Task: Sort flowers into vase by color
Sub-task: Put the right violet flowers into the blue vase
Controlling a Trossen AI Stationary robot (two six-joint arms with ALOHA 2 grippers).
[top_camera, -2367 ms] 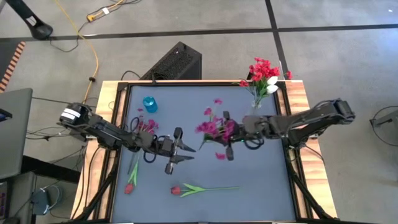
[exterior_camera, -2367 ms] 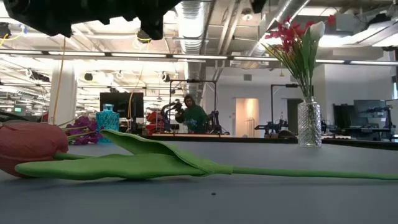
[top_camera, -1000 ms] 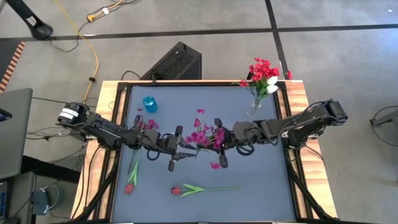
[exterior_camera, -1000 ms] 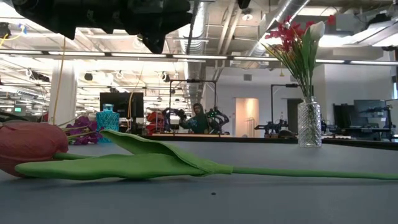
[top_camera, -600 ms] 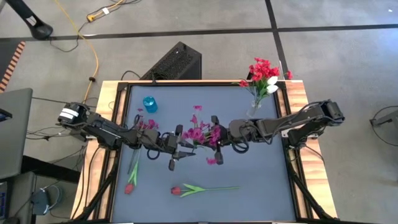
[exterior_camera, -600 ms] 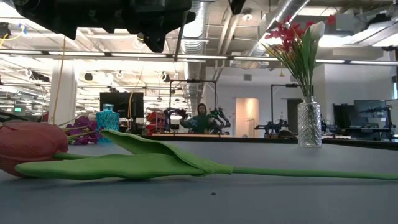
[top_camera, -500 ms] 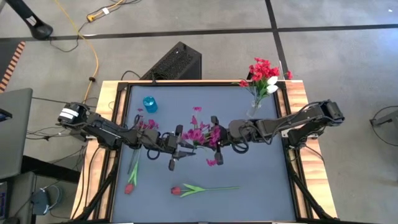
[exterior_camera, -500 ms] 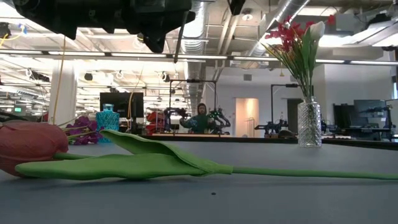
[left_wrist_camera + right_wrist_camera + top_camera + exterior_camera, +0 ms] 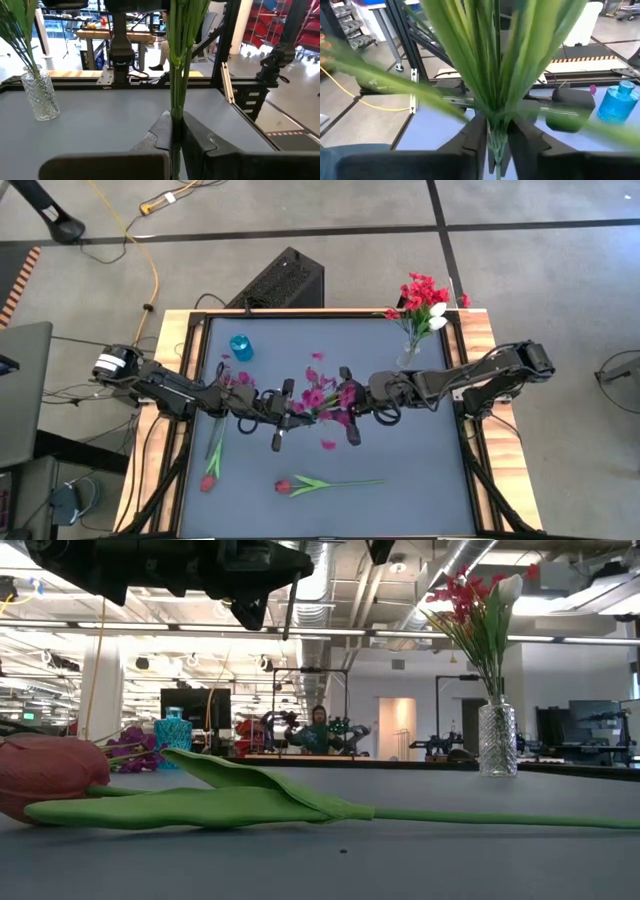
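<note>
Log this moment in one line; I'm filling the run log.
phase: handover mid-table | left end effector: shut on magenta spray | right end effector: opening around magenta spray | clear vase: red, white flowers

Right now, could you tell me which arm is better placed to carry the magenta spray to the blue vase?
Probably the left: the left gripper grips the magenta spray stems, and the blue vase stands on its side. The right gripper is letting go of them.

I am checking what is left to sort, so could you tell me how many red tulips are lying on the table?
2. One red tulip lies near the table's front edge, stem pointing right. The other red tulip lies by the front-left edge, under the left arm. More may be hidden beneath the arms.
</note>
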